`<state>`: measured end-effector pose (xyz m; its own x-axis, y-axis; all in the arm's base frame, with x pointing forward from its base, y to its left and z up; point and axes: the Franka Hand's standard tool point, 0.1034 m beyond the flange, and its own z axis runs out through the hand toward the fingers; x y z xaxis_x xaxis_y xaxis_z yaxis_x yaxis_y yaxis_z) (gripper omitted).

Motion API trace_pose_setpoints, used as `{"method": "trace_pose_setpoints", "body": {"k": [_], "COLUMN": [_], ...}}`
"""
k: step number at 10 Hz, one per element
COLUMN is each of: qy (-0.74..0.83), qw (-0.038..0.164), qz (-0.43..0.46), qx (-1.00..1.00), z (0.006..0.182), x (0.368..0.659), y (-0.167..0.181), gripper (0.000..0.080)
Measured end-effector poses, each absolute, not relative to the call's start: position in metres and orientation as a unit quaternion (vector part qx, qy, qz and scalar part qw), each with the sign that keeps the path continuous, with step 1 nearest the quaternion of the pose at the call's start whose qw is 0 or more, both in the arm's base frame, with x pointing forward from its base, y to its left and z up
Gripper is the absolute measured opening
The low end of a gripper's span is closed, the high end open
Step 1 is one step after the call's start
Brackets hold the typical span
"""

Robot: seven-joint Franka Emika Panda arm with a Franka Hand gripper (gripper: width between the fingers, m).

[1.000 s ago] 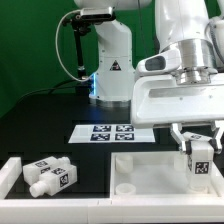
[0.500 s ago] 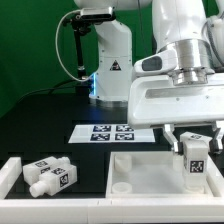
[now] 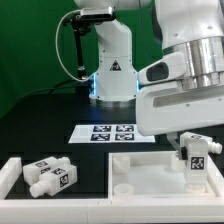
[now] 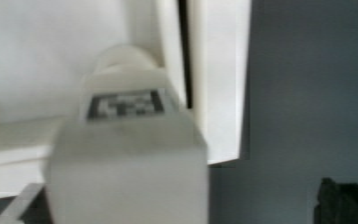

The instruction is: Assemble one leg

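Observation:
My gripper [image 3: 197,146] is open around a white leg [image 3: 198,160] with a square tag on its side, which is upright over the right part of the large white tabletop [image 3: 150,172]. The leg's lower end touches the tabletop. In the wrist view the leg [image 4: 131,140] fills the middle between the fingers of the gripper [image 4: 179,205], with the tabletop [image 4: 51,60] behind it. A dark fingertip [image 4: 346,202] shows at one side.
Two more tagged legs [image 3: 47,175] lie at the exterior view's left inside a white walled frame [image 3: 14,166]. The marker board [image 3: 108,132] lies on the black table behind the tabletop. The robot base [image 3: 110,70] stands at the back.
The gripper has opened around the leg and shifted a little toward the exterior view's right; the wrist has turned. The loose legs have not moved; the tabletop has shifted slightly.

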<state>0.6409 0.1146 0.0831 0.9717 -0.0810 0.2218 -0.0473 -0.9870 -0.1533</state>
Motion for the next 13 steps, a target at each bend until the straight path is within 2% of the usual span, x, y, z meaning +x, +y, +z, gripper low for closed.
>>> {"method": "trace_pose_setpoints", "body": {"k": [1,2,5,6,7,8,9,10,11,13], "qy": [0.038,0.042,0.047,0.059,0.066,0.066,0.088,0.126,0.163,0.251], "qw": [0.081,0.087,0.085,0.077,0.077,0.077,0.078,0.079,0.08,0.082], "qz": [-0.06,-0.04,-0.037,-0.028,-0.029,-0.029,-0.027,-0.024,-0.021,-0.018], "qx": [-0.994,-0.995,-0.995,-0.995,-0.994,-0.994,-0.993,-0.989,-0.983,-0.964], "z": [0.077,0.079,0.079,0.078,0.078,0.078,0.078,0.078,0.078,0.078], "x": [0.633,0.633,0.633,0.633,0.633,0.633,0.633,0.633,0.633,0.635], "y": [0.104,0.099,0.098,0.094,0.093,0.093,0.093,0.094,0.094,0.095], "gripper": [0.0649,0.0649,0.0649,0.0649,0.0649,0.0523,0.0523,0.0385,0.0283,0.0284]}}
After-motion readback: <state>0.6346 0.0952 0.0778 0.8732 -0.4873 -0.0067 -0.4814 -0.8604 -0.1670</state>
